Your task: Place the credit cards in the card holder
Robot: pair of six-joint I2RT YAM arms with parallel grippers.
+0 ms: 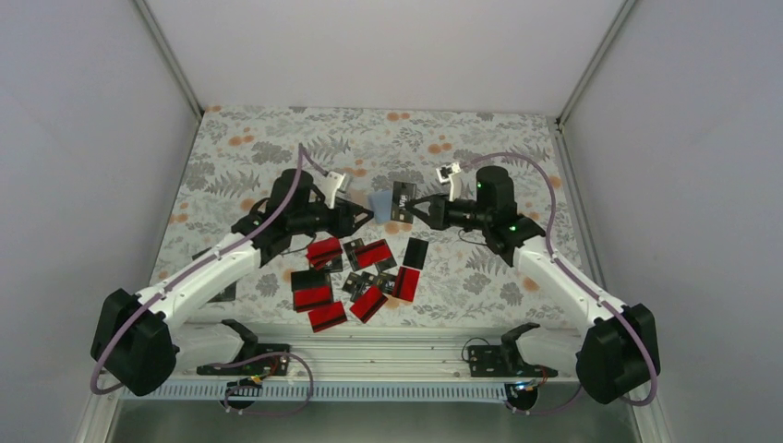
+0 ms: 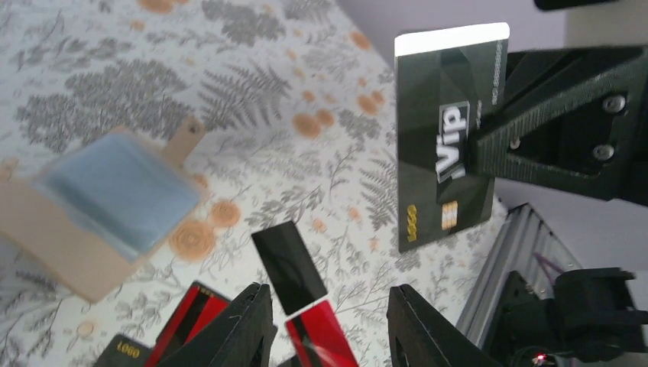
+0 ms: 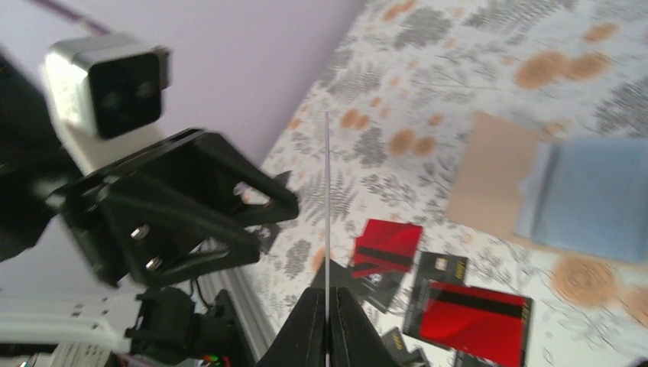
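The right gripper (image 3: 327, 325) clamps one credit card (image 2: 443, 138), upper right, by one edge; expect it light, stiff, slick. The left gripper (image 2: 328, 298) stands part-open, empty; the card holder (image 2: 115, 206) lies open, centre left.

walls (image 1: 388, 46): plain pale grey | table (image 1: 258, 157): fern-and-orange-blossom print cloth | corner posts (image 1: 166, 55): bare metal | light: soft, even
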